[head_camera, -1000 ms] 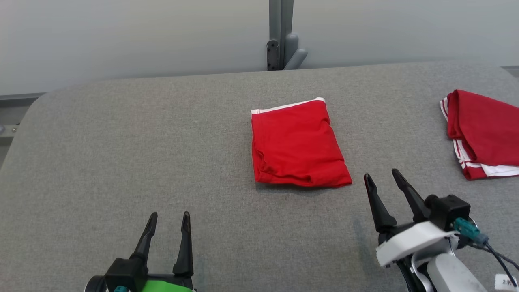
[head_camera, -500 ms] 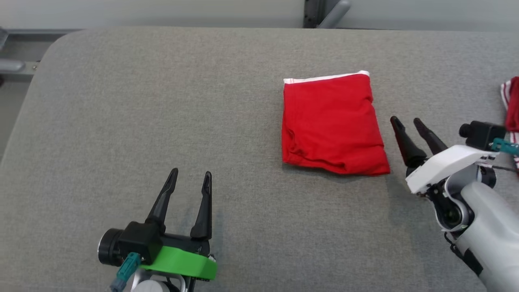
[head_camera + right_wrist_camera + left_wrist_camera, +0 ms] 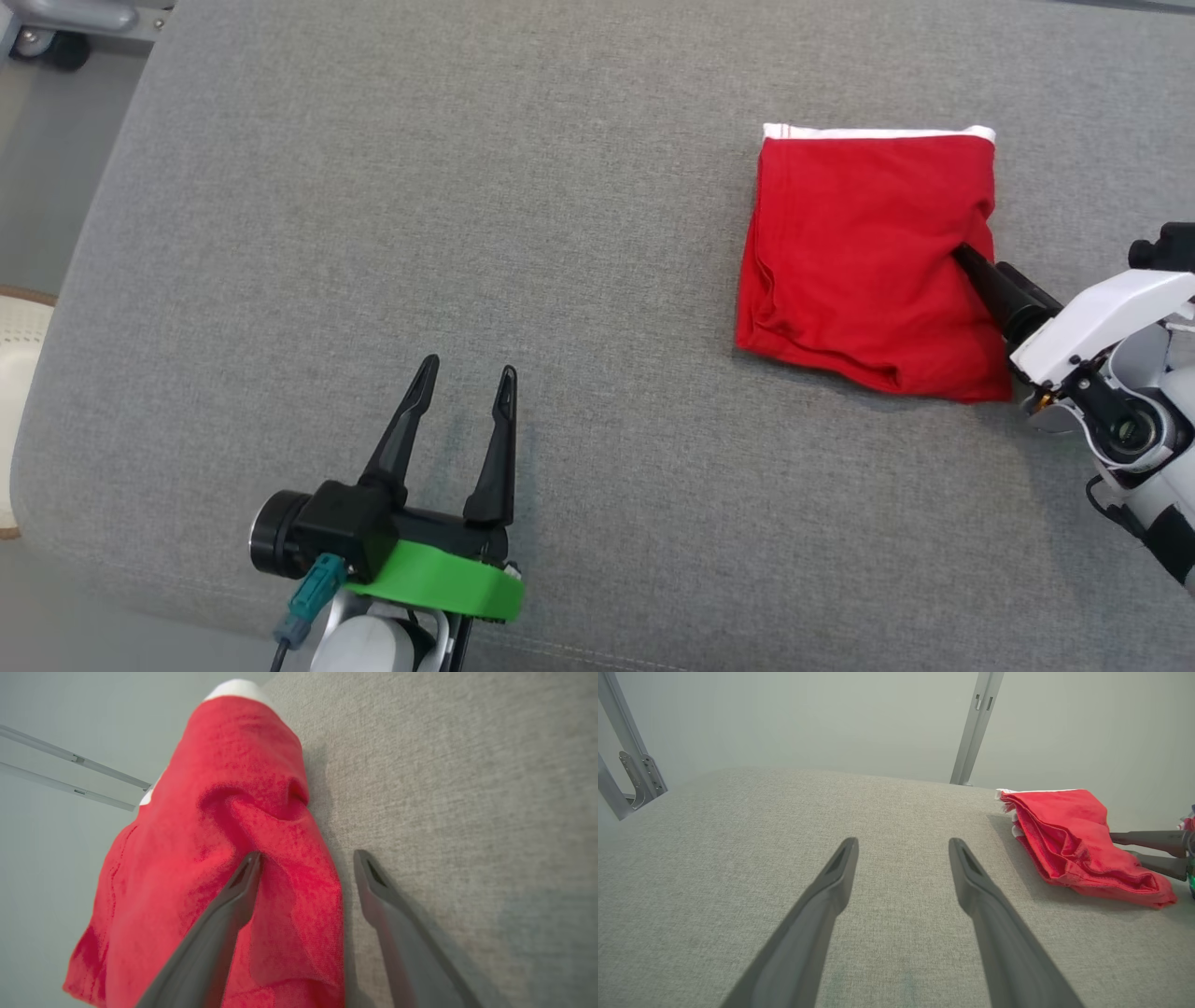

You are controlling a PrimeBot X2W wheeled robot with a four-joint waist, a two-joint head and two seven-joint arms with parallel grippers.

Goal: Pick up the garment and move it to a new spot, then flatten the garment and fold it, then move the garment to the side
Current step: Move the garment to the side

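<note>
The garment [image 3: 868, 252] is a red folded piece with a white band along its far edge, lying on the grey fabric-covered table [image 3: 373, 187]. My right gripper [image 3: 966, 261] is open at the garment's right edge. One finger lies on top of the red fabric and the other is lower, beside the edge. In the right wrist view a fold of the garment [image 3: 224, 788] sits between the open fingers of the right gripper [image 3: 308, 856]. My left gripper [image 3: 469, 366] stands open over bare table at the lower left, far from the garment [image 3: 1069, 830]. Nothing is between its fingers [image 3: 985, 896].
The table's rounded left edge drops to the floor, where a pale round object [image 3: 14, 373] shows. A metal frame with a caster [image 3: 56, 28] is at the top left. Grey posts [image 3: 976, 728] stand behind the table.
The head camera has tilted down and turned, shifting the whole picture. My right gripper has advanced from beside the garment onto its right edge, still open. The left gripper stays open.
</note>
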